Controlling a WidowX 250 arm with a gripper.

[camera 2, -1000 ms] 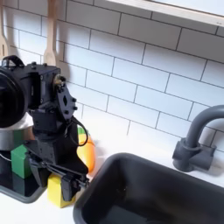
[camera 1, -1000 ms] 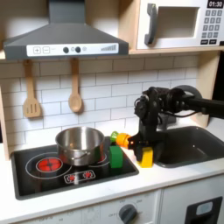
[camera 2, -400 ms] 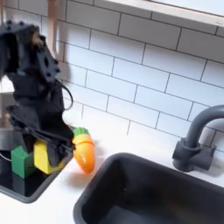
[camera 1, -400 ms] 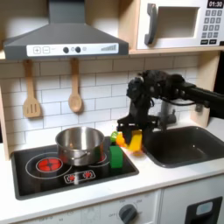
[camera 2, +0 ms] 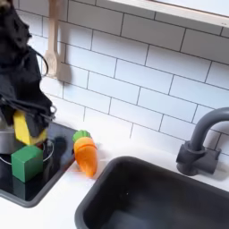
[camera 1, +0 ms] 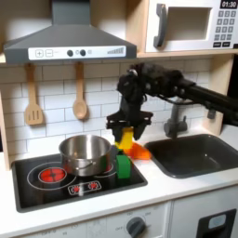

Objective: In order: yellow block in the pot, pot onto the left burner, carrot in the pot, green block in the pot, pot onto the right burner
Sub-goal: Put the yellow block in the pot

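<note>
My gripper [camera 1: 125, 133] is shut on the yellow block [camera 1: 125, 140] and holds it in the air just right of the pot [camera 1: 85, 153] in the first exterior view. In the second exterior view the gripper [camera 2: 27, 122] carries the yellow block [camera 2: 28, 128] above the green block [camera 2: 27, 163]. The steel pot stands over the right burner [camera 1: 100, 173] of the black cooktop; the left burner [camera 1: 53, 174] is bare. The green block [camera 1: 123, 166] stands upright by the pot's right side. The carrot [camera 1: 139, 152] lies on the white counter, and its green end points to the wall [camera 2: 87, 154].
A dark sink [camera 1: 191, 153] with a grey faucet [camera 2: 200, 143] takes up the counter on the first exterior view's right. A wooden spatula [camera 1: 33, 98] and spoon [camera 1: 80, 93] hang on the tiled wall. A range hood [camera 1: 67, 42] and a microwave [camera 1: 191, 26] sit overhead.
The gripper lifted the yellow block off the counter by the sink and carried it up and toward the first exterior view's left, close to the pot. Pot, carrot and green block stayed put.
</note>
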